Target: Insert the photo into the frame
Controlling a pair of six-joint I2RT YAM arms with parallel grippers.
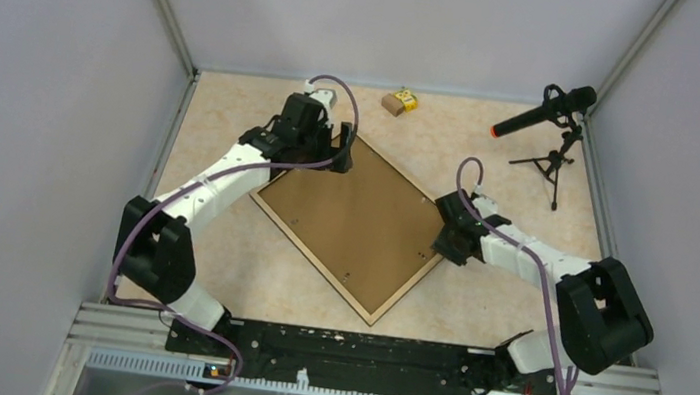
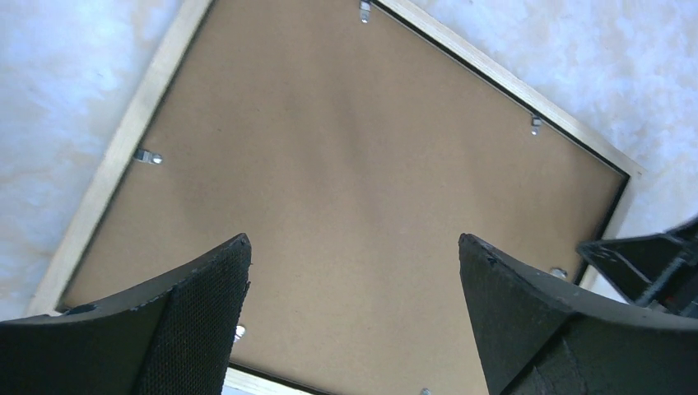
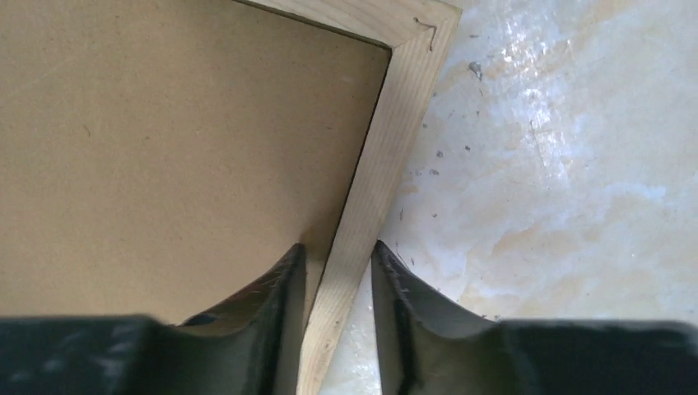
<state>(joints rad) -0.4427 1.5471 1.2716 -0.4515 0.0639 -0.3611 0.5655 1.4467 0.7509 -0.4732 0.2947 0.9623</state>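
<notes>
Our right gripper straddles the wood rim of the frame. We cannot tell if it grips. The left gripper hangs released above the frame, face-down on the table. Thin purchase, so it may slip.

The black two-finger left gripper hung spread wide on its outstretched arm; the right gripper had fingers narrowly apart.

From my station I see the frame with a pale light-wood rim and a thin black inner line, the backing board plain brown, the table cream with cloudy marbling, the cables purple, and the microphone black with an orange tip.
</notes>
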